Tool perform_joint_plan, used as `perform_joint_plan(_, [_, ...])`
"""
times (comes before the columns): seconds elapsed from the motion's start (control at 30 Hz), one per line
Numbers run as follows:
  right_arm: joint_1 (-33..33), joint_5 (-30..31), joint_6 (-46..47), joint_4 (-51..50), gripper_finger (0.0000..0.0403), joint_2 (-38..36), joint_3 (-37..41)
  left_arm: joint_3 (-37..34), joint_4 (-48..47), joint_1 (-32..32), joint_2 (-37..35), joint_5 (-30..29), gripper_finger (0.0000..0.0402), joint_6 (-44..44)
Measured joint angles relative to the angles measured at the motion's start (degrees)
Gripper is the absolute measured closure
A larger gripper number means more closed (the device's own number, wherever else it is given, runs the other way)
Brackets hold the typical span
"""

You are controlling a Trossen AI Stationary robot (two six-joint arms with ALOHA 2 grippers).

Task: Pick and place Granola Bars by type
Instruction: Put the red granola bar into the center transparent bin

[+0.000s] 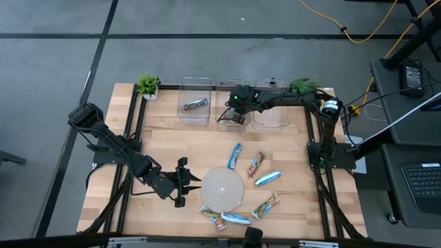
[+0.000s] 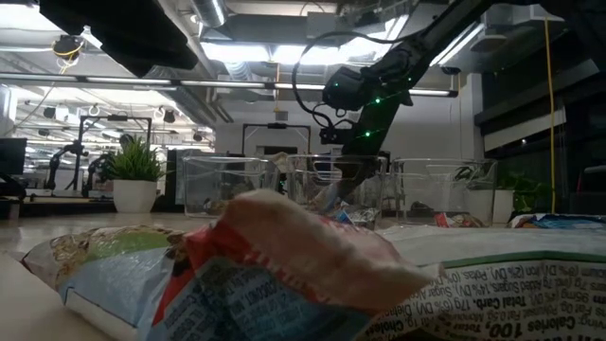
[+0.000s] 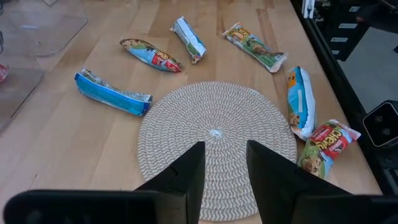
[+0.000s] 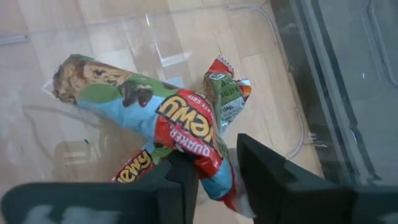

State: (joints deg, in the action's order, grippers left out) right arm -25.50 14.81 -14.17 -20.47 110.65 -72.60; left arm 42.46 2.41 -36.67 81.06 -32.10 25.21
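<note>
My right gripper (image 1: 238,114) is at the far side, over the middle clear bin (image 1: 226,88), shut on a red, green and blue granola bar (image 4: 149,109). One more red and green bar lies in that bin below it. My left gripper (image 1: 183,181) is open and empty, well above the table just left of the round woven mat (image 1: 222,187). Several bars lie flat on the table around the mat: blue ones (image 1: 235,155) (image 1: 267,178) and red and green ones (image 1: 255,164) (image 1: 266,205). The left wrist view shows them past the mat (image 3: 214,134), such as a blue bar (image 3: 112,94). My right gripper pinches the bar by one end (image 4: 208,155) between its two fingers, which come from above, pointing down. The rest of the bar reaches out past the fingers, tilted, lifted over the bin's floor and the bar lying there.
Three clear bins stand in a row at the far edge; the left one (image 1: 194,89) holds a grey-blue bar (image 1: 195,104), the right one (image 1: 270,117) is beside my right arm. Small potted plants (image 1: 147,85) (image 1: 303,85) flank the bins. Two bars (image 1: 236,219) (image 1: 213,217) lie by the near edge.
</note>
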Motion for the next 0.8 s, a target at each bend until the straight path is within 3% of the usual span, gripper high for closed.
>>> perform_joint_plan(0.47, [0.0,2.5,-2.8,-3.0,0.0220,0.0,-0.6,0.0,0.7,0.0,3.5,0.1,0.0291,0.0])
perform_joint_plan(0.8, [0.2,4.1,-2.5,-12.2,0.0188,0.0,-8.7,0.0,0.9,0.5,4.5,0.1,0.0294,0.2])
